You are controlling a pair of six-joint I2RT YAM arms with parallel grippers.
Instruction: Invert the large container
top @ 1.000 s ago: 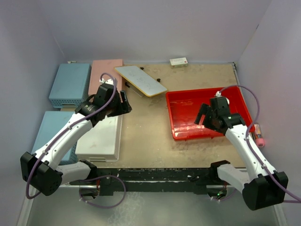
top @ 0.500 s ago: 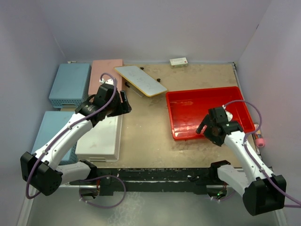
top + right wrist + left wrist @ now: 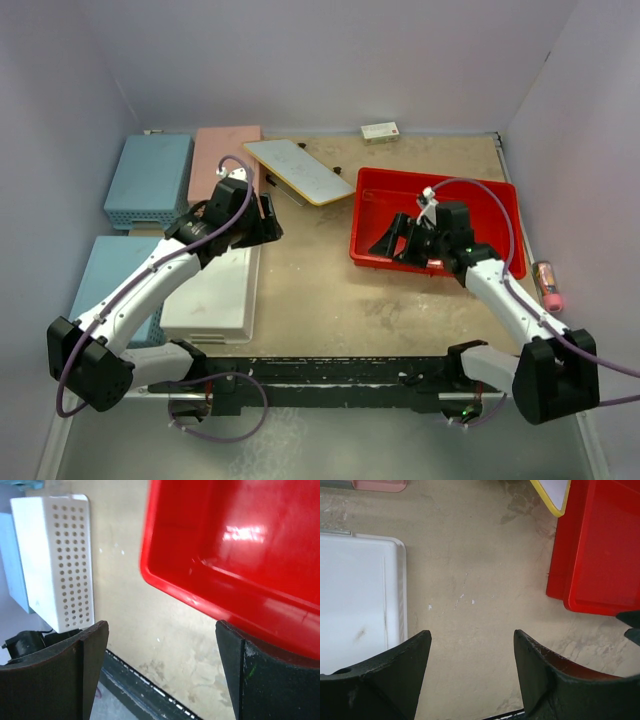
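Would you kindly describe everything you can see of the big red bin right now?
The red bin is a glossy plastic rectangular tray with solid walls and a rolled rim. It looks empty and sits open side up on the right half of the table. The open right pincer is at its near-left rim; contact is unclear.

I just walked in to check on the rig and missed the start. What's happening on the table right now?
Two robot arms are working at turning a big red bin upside down. The right gripper is at the bin's near left rim, fingers open with the rim just beyond their tips, not clamped. The left gripper hangs open over the bare table between the white basket and the bin, holding nothing. The bin's opening faces up, so it is not yet turned over.
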